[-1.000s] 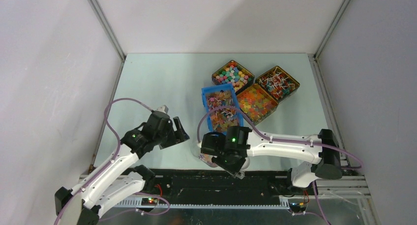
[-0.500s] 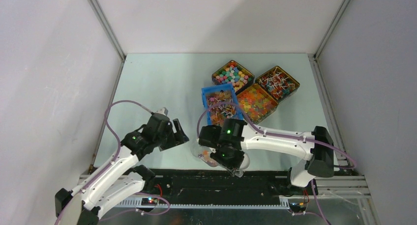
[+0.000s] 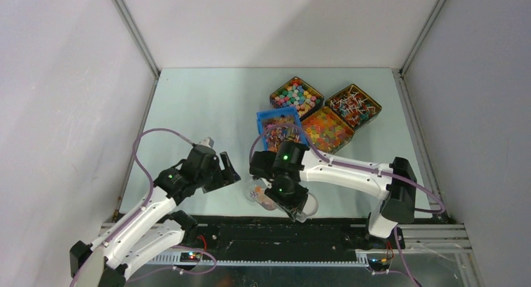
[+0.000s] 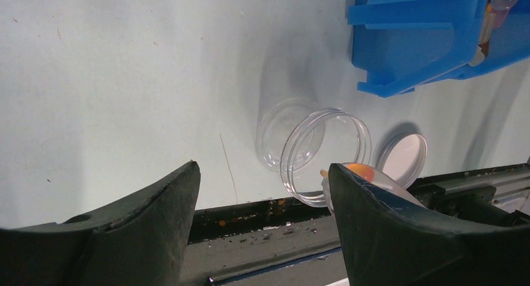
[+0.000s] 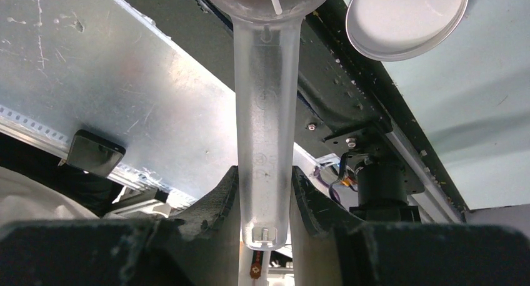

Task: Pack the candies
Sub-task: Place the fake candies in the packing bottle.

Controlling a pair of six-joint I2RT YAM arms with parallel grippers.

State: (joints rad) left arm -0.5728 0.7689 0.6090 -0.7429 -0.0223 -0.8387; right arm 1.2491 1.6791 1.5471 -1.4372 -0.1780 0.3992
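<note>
The candies (image 3: 325,131) fill a square tin at the back right. A few orange ones (image 4: 360,169) lie in the bowl of a translucent scoop (image 3: 268,199). My right gripper (image 3: 289,198) is shut on the scoop's handle (image 5: 265,130), between the fingers (image 5: 219,198). The bowl hangs right beside the rim of an open clear jar (image 4: 315,145) near the table's front edge. The jar's white lid (image 4: 403,158) lies just behind the scoop. My left gripper (image 4: 262,173) stands open with nothing in it, a little left of the jar (image 3: 252,188).
A blue bin (image 3: 283,140) of mixed sweets sits just behind the right wrist. Behind it are a tin of pastel sweets (image 3: 296,96) and a tin of lollipops (image 3: 354,106). The black and metal rail (image 4: 281,236) runs along the near edge. Grey walls enclose the table.
My right arm has moved the scoop only a little, keeping its bowl by the jar. The left arm has barely shifted.
</note>
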